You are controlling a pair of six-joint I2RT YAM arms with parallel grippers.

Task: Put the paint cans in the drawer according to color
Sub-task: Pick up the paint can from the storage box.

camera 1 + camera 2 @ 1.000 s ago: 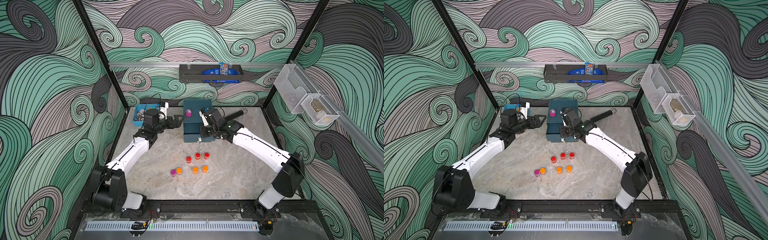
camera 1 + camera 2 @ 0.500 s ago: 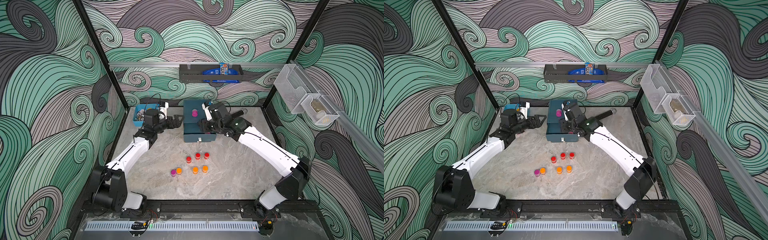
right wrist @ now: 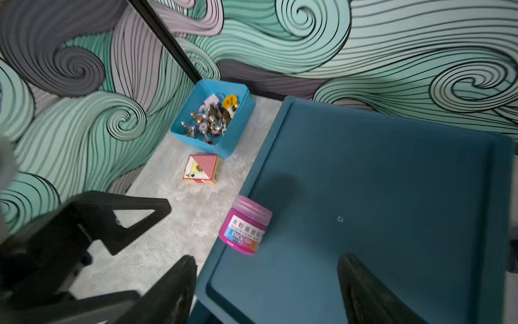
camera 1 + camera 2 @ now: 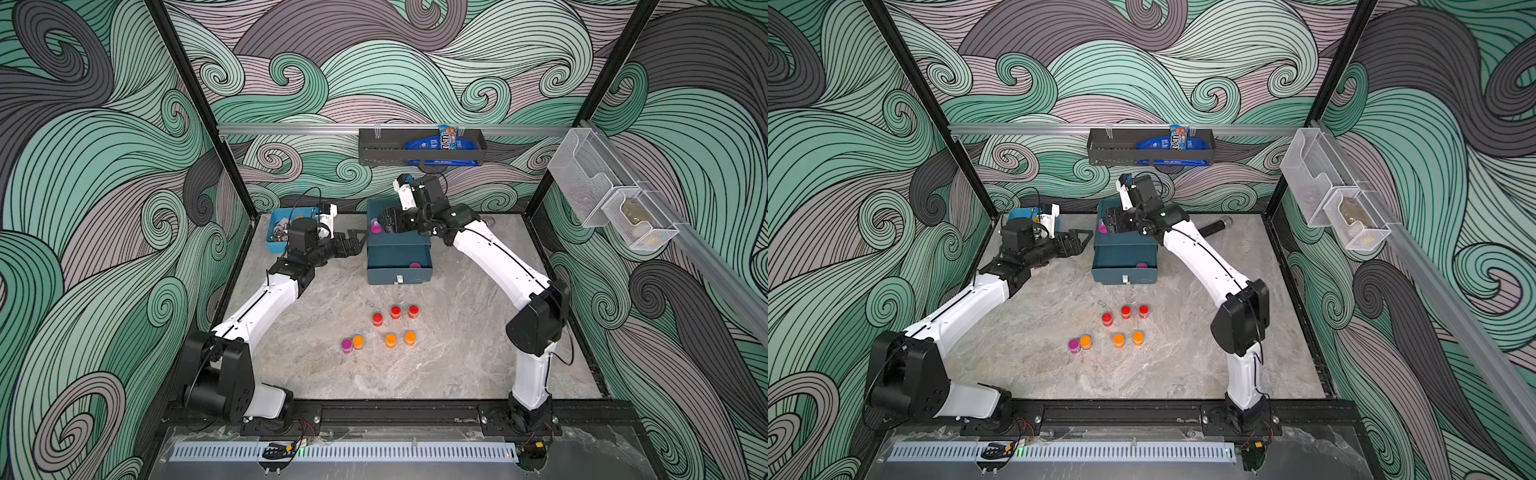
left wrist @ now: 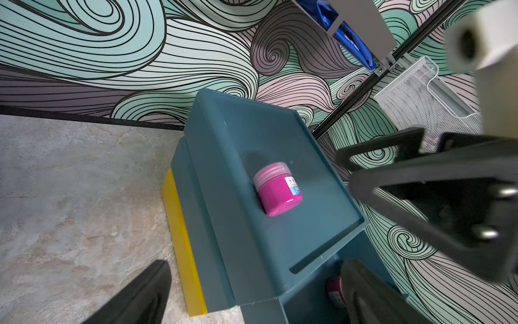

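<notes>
Right gripper [image 4: 385, 221] hangs over the chest [image 4: 397, 253] top, jaws apart and empty. A pink can [image 3: 246, 224] sits just ahead of it at the chest's left edge, probably parked there for a handover rather than stored. Left gripper [image 4: 355, 243], also spread wide and empty, waits just beside that edge. The open drawer [image 4: 399, 277] already has a second pink [image 4: 414, 265] inside, so that's likely the pink slot; red cans [image 4: 395, 311], orange cans [image 4: 390, 340] and a last pink [image 4: 346, 344] are on the table [image 4: 457, 353], unsorted.
</notes>
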